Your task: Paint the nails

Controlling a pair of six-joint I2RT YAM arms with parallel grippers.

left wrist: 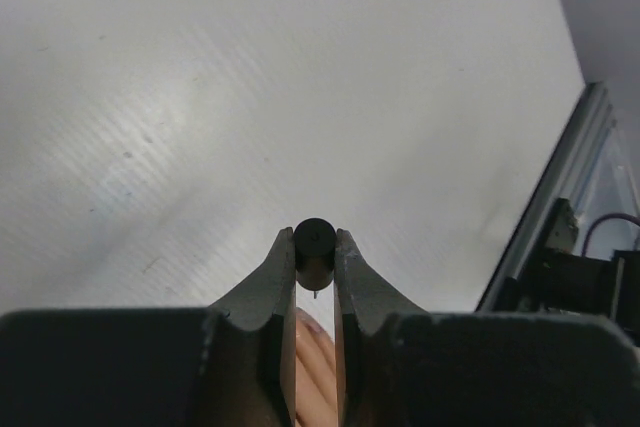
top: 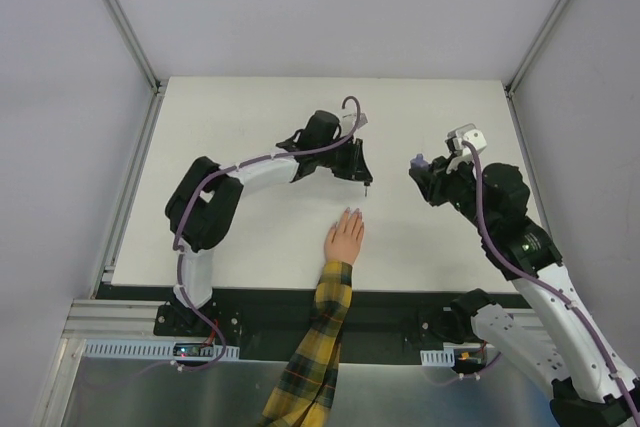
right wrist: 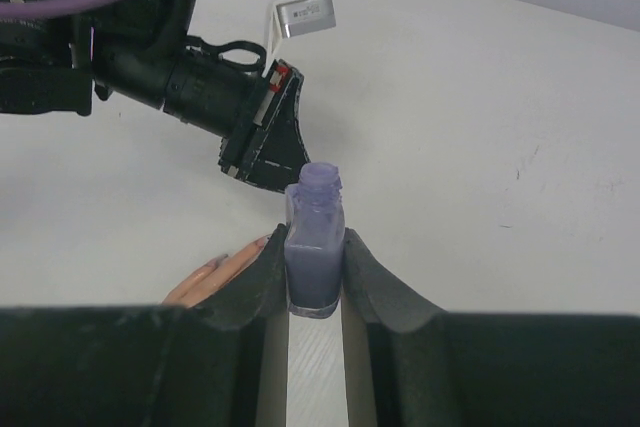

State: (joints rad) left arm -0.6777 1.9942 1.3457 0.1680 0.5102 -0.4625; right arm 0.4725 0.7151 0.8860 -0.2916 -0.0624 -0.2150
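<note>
Your left gripper [top: 361,169] pinches the round black cap [left wrist: 314,244], its thin brush near the nails [top: 352,214]. The hand [top: 344,241] lies flat on the matte white table [top: 250,127]. Your right gripper [top: 424,173] clamps the open purple bottle [right wrist: 315,232], well aside.

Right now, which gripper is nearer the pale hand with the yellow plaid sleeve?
Left. The left gripper, gripping a small black cap, is just beyond the fingertips of the hand; the right gripper, holding a purple bottle, is farther off to the right.
</note>
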